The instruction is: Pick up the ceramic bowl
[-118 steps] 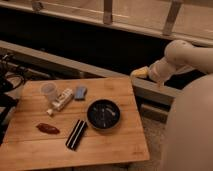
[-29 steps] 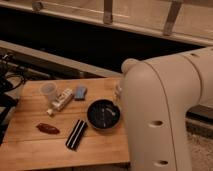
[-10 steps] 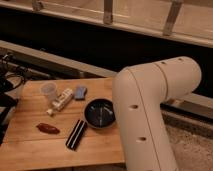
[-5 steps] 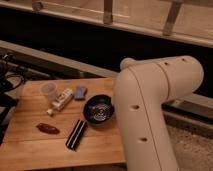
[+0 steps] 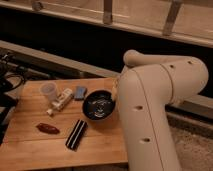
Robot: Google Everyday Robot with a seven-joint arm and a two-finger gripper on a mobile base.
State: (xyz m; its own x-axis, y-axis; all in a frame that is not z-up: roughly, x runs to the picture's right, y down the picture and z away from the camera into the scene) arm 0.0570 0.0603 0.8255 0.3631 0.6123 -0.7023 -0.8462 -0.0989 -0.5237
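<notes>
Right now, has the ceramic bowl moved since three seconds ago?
Yes, slightly: the ceramic bowl is nearer the blue sponge, shifted up-left in view. The gripper is at the bowl's arm-side rim, mostly hidden by the arm.

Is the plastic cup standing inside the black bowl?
No, the cup stands apart at the table's left, and the gripper is at the right rim of the bowl.

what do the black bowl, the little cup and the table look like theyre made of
Ceramic bowl: glossy black, likely glazed ceramic, light streaks inside. Cup: translucent, probably plastic. Table: matte wood, faint plank lines. The gripper sits at the bowl's right rim, mostly hidden by the arm.
</notes>
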